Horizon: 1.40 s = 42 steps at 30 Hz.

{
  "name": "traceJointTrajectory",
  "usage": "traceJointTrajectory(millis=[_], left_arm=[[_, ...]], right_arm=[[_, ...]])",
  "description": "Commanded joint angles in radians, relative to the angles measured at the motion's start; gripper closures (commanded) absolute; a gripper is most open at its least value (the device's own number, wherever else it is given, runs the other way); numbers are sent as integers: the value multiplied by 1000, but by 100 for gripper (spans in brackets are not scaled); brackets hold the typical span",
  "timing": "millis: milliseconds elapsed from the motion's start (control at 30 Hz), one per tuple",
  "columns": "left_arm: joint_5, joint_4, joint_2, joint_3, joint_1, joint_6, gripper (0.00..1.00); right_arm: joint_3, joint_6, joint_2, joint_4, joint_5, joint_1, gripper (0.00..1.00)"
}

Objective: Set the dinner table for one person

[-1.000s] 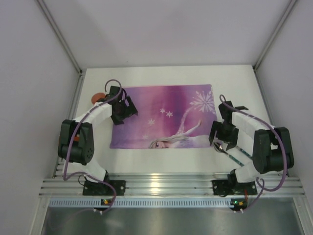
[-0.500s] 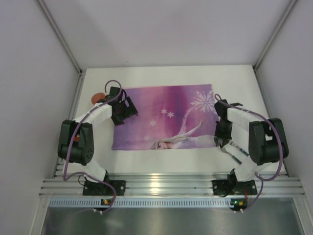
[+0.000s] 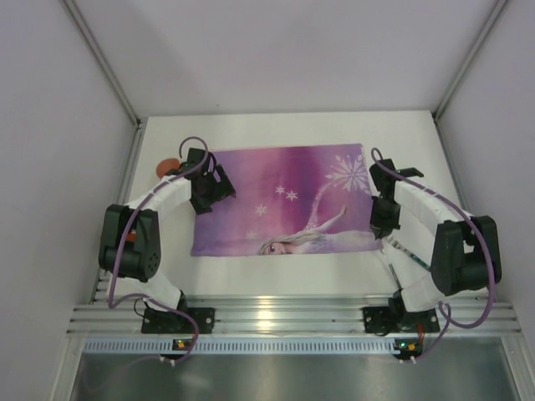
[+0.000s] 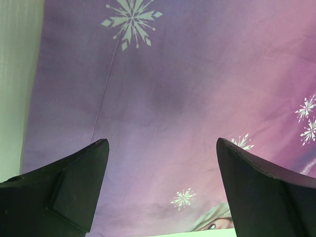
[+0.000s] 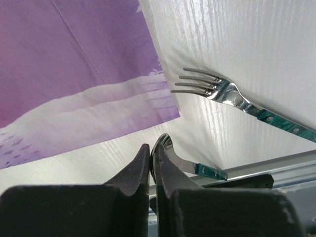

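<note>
A purple snowflake placemat [image 3: 284, 184] lies flat on the white dinner table [image 3: 284, 129]. My right gripper [image 5: 152, 153] is shut on the bowl of a steel spoon [image 5: 165, 145], whose green-inlaid handle sticks out to the right, just off the mat's near right corner [image 5: 168, 111]. A matching fork [image 5: 232, 94] lies on the table beside it, apart from the fingers. In the top view this gripper [image 3: 383, 234] sits at the mat's right edge. My left gripper [image 4: 163, 148] hangs open over the mat's left part [image 4: 173, 89], with nothing between its fingers.
A small orange-red object [image 3: 167, 164] lies on the table left of the mat, partly behind the left arm. The fork [image 3: 410, 254] stretches toward the right arm's base. Grey walls enclose the table, and an aluminium rail [image 3: 284, 317] runs along its near edge.
My right gripper has gone from open to shut on the spoon's bowl and shifted slightly toward the far side at the mat's right edge. The left arm has not moved.
</note>
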Motion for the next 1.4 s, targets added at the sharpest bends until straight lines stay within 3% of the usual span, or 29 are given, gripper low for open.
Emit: traceJointTrajectory(millis=[0,167,300,667,900,1300,1333,1367], left_arm=[[9,35,-1,16,2,11,5],[12,22,12,36,2,23,5],[21,10,34,70,2,35,5],[21,-21,58,107,2,64,6],[21,-28,72,130,2,74,6],[40,-22,112,128,1,67,6],[41,-21,118,131,-1,66,6],[47,-21,123,140,-1,66,6]], right_arm=[[34,-7,-46,-30,-27,17,100],[160,10,-64,-58,-93,17,100],[308,33,14,-75,-169,17,100],[756,56,406,-108,-199,21,100],[957,90,666,-113,-213,4,100],[1167,176,839,-70,-251,-43,100],[1167,174,842,-65,-254,-40,93],[1163,168,844,-59,-274,-42,78]])
